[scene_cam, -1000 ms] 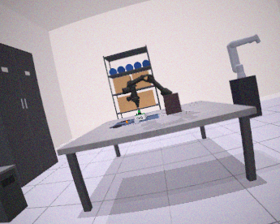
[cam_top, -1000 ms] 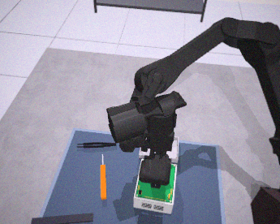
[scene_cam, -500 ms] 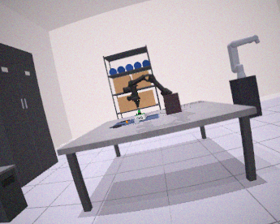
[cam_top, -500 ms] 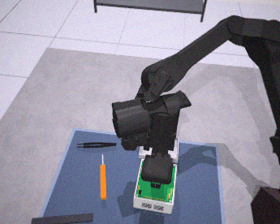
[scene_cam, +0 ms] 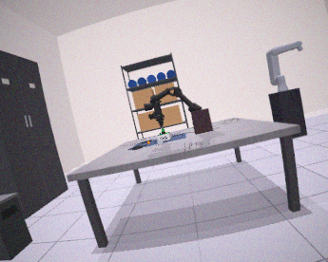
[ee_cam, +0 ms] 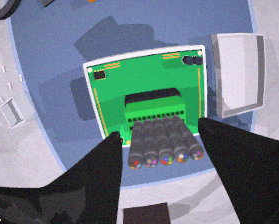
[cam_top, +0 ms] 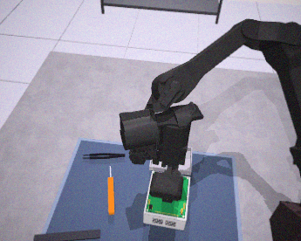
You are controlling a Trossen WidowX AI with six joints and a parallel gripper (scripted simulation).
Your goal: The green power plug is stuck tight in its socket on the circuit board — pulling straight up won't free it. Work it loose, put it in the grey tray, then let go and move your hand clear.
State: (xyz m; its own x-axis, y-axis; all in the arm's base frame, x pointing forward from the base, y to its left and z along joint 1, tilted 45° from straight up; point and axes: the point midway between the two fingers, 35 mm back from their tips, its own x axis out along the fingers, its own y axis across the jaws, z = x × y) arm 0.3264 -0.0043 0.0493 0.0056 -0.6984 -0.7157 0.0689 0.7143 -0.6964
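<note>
The green power plug (ee_cam: 155,109) is at its black socket (ee_cam: 152,95) on the circuit board (ee_cam: 140,80) (cam_top: 157,210), outside the grey tray (ee_cam: 220,75) (cam_top: 188,165); how deeply it is seated I cannot tell. Its long axis runs across the board, roughly parallel to the board's long sides, with one short end toward the tray. The plug is a bright green block with a row of small dark square openings along one face. A fan of thick grey wires (ee_cam: 165,142) comes off that side and reaches up toward the wrist camera, the cut ends speckled with red, blue, green, orange and violet. The gripper (ee_cam: 159,131) (cam_top: 167,200) (scene_cam: 163,127) is open around the plug and wires, a dark finger to either side, with visible gaps in the wrist view; nothing is gripped. The board lies in a white housing (ee_cam: 86,85) (cam_top: 166,222), and the tray sits just beside one short side of it. Both rest on a blue mat (ee_cam: 45,100) (cam_top: 87,188). In the top view, an orange-handled screwdriver (cam_top: 111,194) lies to the left of the housing, black tweezers (cam_top: 104,155) lie beyond its tip, and a dark bar (cam_top: 68,235) is near the mat's lower left. The mat is on a grey table (scene_cam: 188,147), a shelf rack (scene_cam: 147,63) behind it.
</note>
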